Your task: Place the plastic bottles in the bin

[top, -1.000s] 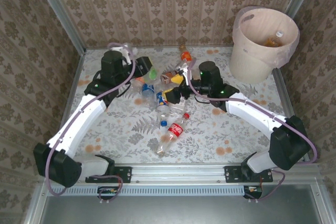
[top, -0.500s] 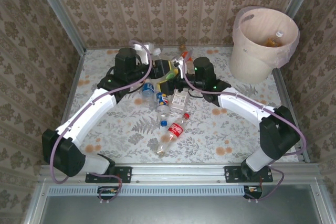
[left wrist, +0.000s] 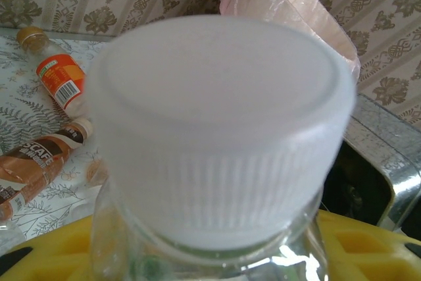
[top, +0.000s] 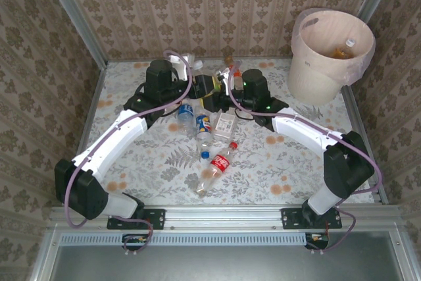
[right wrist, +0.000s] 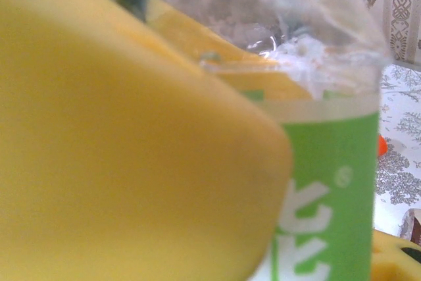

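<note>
Possibly risky: left hand [top: 201, 86] clenches the white-capped bottle [left wrist: 220, 129]; right hand [top: 222, 91], grip unclear, crowding it could knock it loose.

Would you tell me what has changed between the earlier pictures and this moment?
The left gripper, holding the green-labelled bottle, carried it rightward to the far middle of the table. The right gripper swung back-left to meet it and closed from wide open around the same bottle. The bin and the red-labelled bottle stayed put.
</note>
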Motion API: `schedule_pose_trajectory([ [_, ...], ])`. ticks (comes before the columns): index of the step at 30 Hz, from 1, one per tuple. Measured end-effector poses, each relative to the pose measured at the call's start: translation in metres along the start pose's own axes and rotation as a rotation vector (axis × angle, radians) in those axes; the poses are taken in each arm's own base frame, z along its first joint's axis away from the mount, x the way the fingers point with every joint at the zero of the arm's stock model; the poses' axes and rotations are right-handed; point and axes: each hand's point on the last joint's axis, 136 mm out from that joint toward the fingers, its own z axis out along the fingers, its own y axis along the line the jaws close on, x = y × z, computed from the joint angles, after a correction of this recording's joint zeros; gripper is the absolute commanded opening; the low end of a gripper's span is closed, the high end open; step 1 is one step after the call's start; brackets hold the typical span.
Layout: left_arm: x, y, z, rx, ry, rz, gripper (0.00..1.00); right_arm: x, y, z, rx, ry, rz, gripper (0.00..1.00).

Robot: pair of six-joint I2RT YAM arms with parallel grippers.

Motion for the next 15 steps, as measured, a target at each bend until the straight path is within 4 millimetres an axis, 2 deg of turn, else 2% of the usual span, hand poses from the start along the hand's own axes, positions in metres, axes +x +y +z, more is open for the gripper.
schedule_pose_trajectory([
  [1, -0.001, 0.001, 0.0, -0.001, -0.001, 0.0, 0.61, 0.0, 0.0, 0.0, 0.001, 0.0, -0.001, 0.41],
  [3, -0.001, 0.002, -0.001, -0.007, -0.002, -0.004, 0.82, 0.0, -0.001, 0.0, 0.008, -0.001, -0.001, 0.39],
  [5, -0.001, 0.006, -0.001, -0.021, -0.004, -0.014, 0.97, 0.0, -0.006, 0.0, 0.033, -0.003, -0.001, 0.4],
  [6, -0.002, 0.009, -0.002, -0.032, -0.005, -0.021, 1.0, 0.0, -0.008, 0.0, 0.047, -0.001, 0.0, 0.4],
  [10, -0.012, 0.018, -0.009, -0.074, -0.046, -0.028, 1.0, 0.011, -0.021, -0.002, 0.117, 0.039, 0.007, 0.4],
  [15, -0.035, 0.029, -0.044, -0.153, -0.179, -0.042, 1.0, 0.025, -0.047, -0.012, 0.251, 0.122, 0.019, 0.4],
])
